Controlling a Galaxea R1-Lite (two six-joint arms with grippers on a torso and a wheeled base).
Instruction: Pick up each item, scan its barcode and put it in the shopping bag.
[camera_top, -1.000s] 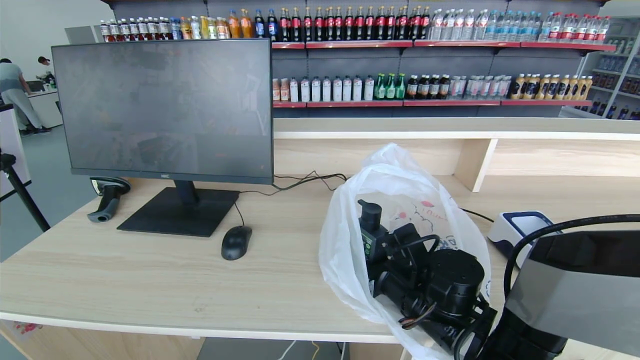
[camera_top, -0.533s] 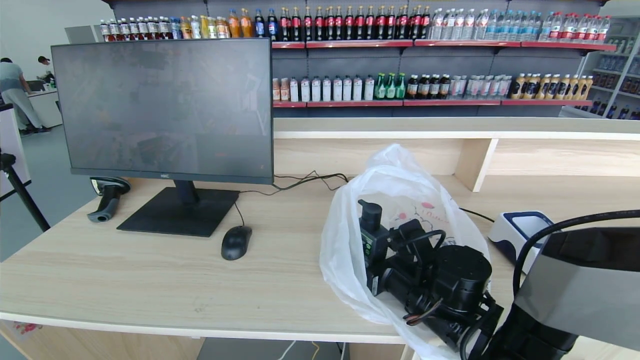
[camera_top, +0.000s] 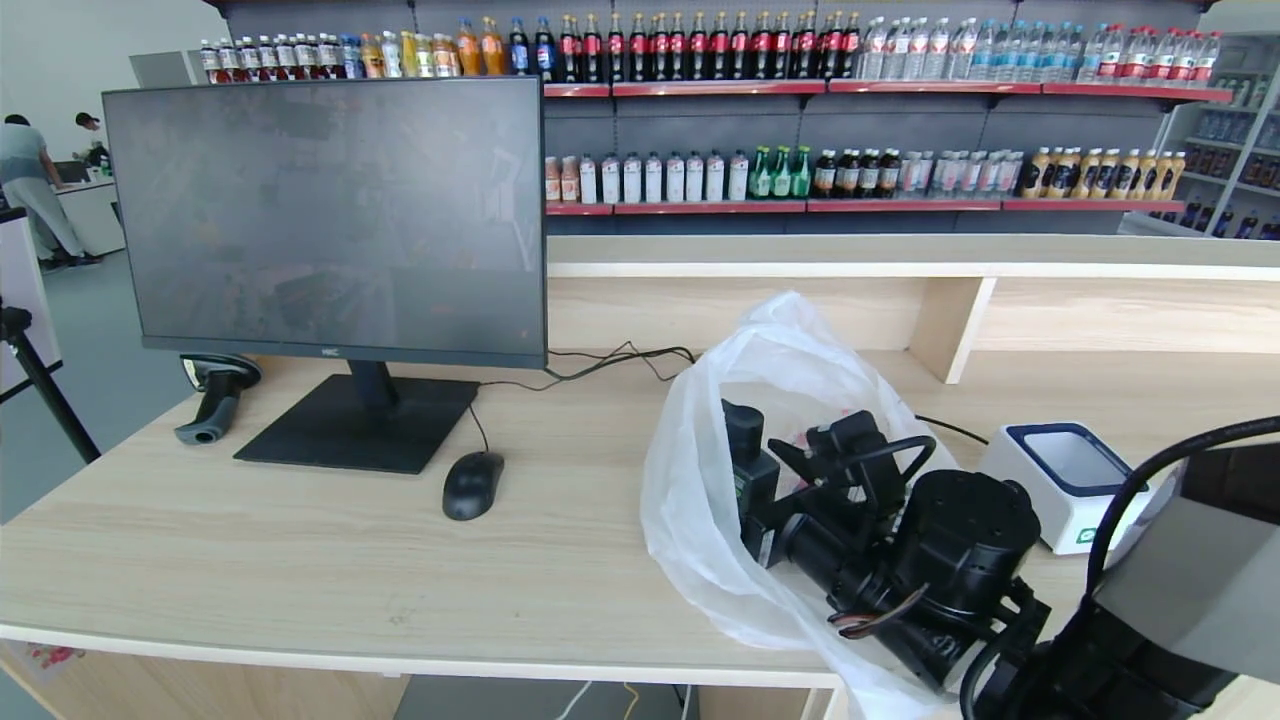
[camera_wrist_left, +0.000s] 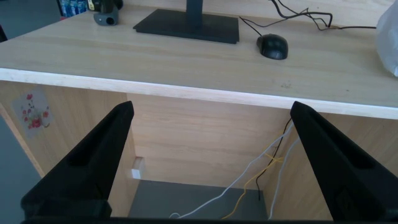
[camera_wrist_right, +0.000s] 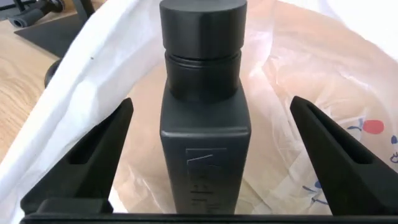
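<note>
**Black bottle upright in the bag, right fingers spread around it**

Nearest, the left gripper (camera_wrist_left: 211, 112) is in front of the counter (camera_top: 300, 560), its fingers wide apart and holding nothing. On the counter's right part, the right gripper (camera_wrist_right: 211, 106) sits inside the white shopping bag (camera_top: 690, 480). Its fingers are spread on either side of a black bottle (camera_wrist_right: 202, 143) without touching it. Just right of the bag stands a white desk scanner (camera_top: 1060, 475). Farther left lies a mouse (camera_top: 472, 484), then a dark monitor (camera_top: 330, 220) with a handheld scanner (camera_top: 215, 395) beside its stand. Drink shelves (camera_top: 850, 90) line the back.
</note>
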